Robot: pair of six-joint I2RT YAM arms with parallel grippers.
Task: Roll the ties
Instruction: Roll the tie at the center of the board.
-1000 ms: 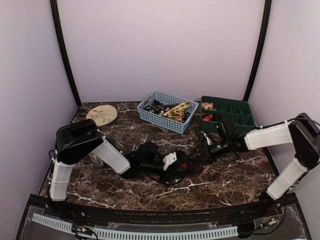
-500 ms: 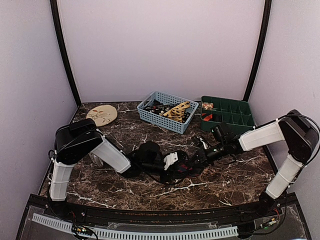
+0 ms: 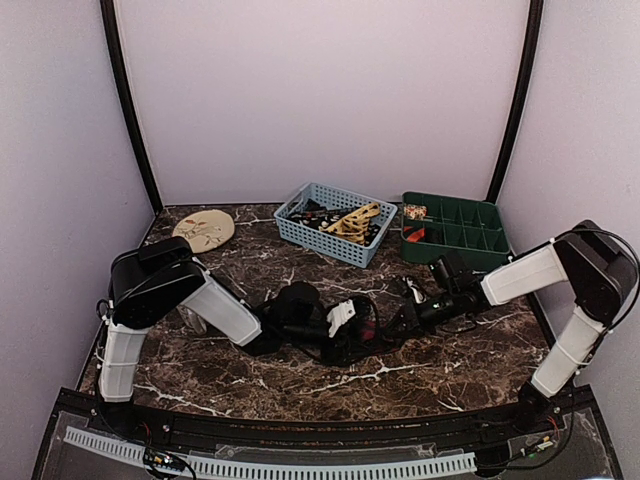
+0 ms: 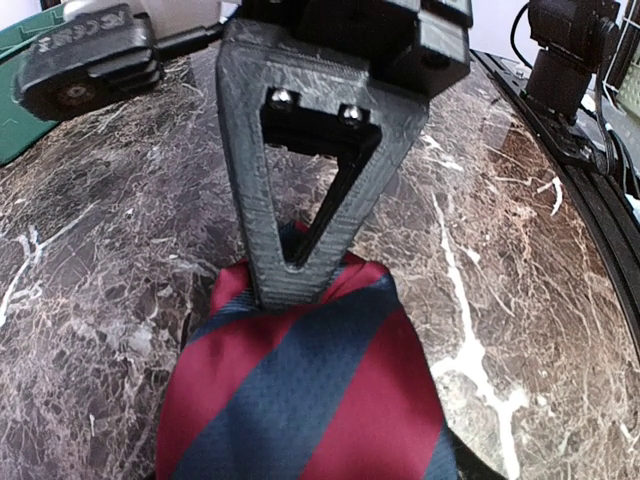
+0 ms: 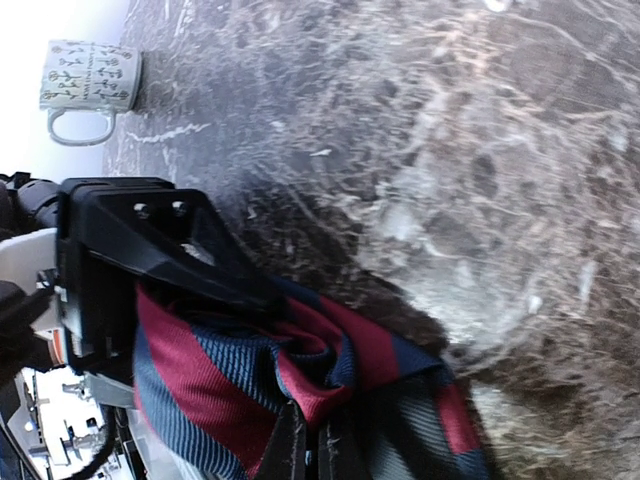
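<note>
Okay, my right gripper (image 5: 312,452) is clamped shut on the red-and-navy striped tie (image 4: 300,390), mid-table at 6 o'clock from the blue basket (image 3: 335,222). My left gripper (image 3: 350,322) is part open.

The marble table (image 3: 250,380) bears a striped tie (image 4: 300,400), blue basket (image 3: 325,240), green tray (image 3: 490,252), tan disc (image 3: 204,229) and mug (image 5: 88,82).

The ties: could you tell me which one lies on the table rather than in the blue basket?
The red-and-navy striped tie, pinched by the right gripper; the tan-gold tie and dark ones lie in the blue basket.
</note>
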